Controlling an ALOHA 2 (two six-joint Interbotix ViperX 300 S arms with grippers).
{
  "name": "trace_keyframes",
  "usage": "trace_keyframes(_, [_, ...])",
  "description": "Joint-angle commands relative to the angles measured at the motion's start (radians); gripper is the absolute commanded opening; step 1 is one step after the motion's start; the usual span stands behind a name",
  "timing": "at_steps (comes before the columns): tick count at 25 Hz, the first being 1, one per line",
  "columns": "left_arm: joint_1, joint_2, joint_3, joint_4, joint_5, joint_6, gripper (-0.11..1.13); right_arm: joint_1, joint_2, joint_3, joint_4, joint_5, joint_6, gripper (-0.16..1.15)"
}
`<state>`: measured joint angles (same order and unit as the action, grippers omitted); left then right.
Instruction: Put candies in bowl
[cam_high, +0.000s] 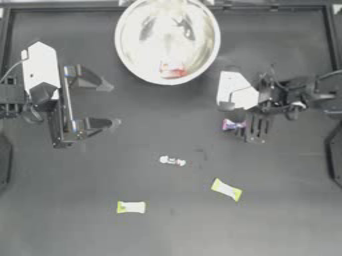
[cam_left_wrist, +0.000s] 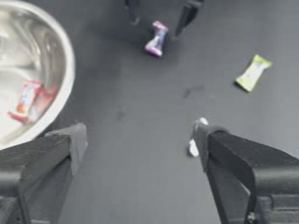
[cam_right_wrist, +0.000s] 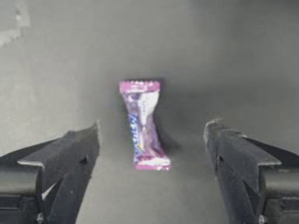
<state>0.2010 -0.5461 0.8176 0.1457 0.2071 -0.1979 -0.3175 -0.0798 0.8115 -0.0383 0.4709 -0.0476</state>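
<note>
Purple-white twist-wrapped candy (cam_right_wrist: 144, 124) lies flat between the right tool's (cam_right_wrist: 152, 144) spread jaws, untouched

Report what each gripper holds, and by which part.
Nothing held. Right gripper open astride the purple-white candy, not touching; left gripper open, empty.

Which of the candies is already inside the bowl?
The red-white candy: it alone lies inside the silver bowl. The purple-white, whitish and two yellow-green candies lie on the table.
</note>
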Motion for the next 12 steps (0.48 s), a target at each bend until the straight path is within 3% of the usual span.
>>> trace_keyframes(1, [-0.002,-0.018,-0.012,0.0,-0.006,0.0,1.03,0.002,-0.003,-0.002,-0.003,-0.026,0.002,0.99])
trace_keyframes(12, [-0.002,-0.018,-0.011,-0.002,-0.006,0.0,1.03,0.003,0.037,0.0,-0.002,-0.049,0.002,0.99])
